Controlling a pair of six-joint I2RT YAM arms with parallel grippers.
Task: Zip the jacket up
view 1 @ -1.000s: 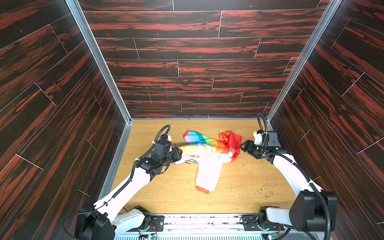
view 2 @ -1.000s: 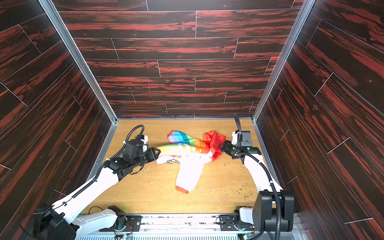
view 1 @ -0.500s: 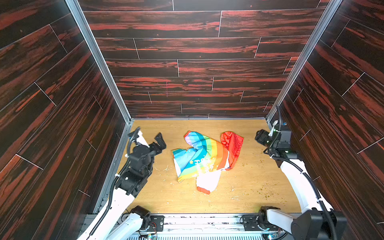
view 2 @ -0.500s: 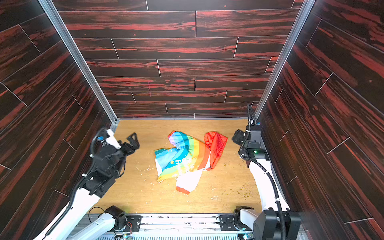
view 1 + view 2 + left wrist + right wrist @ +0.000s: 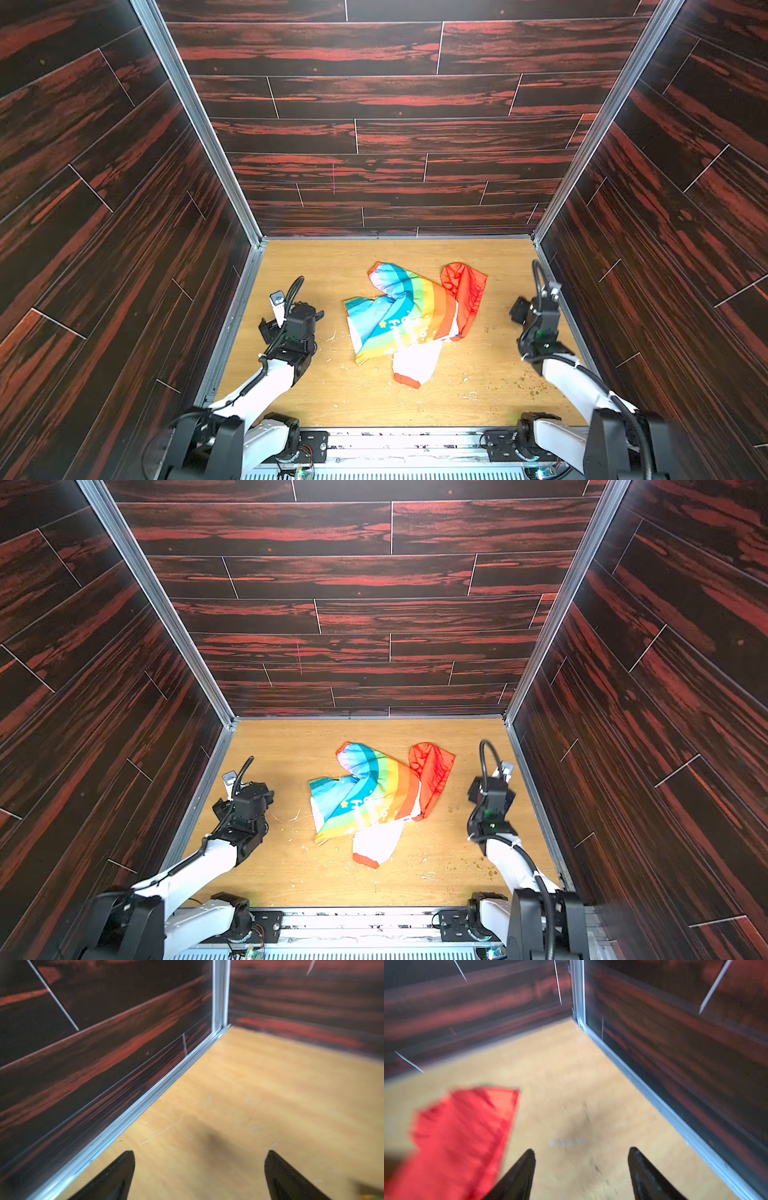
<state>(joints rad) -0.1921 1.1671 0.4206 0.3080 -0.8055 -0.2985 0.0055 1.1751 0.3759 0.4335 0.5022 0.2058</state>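
Jacket: small hooded fabric jacket (image 5: 409, 318) (image 5: 374, 796), rainbow-striped half uppermost, crumpled mid-way across the light wooden tabletop (image 5: 316, 395); white half mostly covered, zipper not discernible.
Left gripper (image 5: 199, 1153): black jaws fully spread, empty, well apart from jacket.
Right gripper (image 5: 581, 1150): jaws apart, empty, near the orange-red hood (image 5: 467, 1126); view blurred.

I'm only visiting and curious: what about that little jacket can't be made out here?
Zipper: too small in both top views, lost in the crumpled jacket.
White half: mostly tucked under the rainbow half, top views.
Hood: blurred, cut by the right wrist view's edge.
Left wrist view: only a blurred sliver of jacket.
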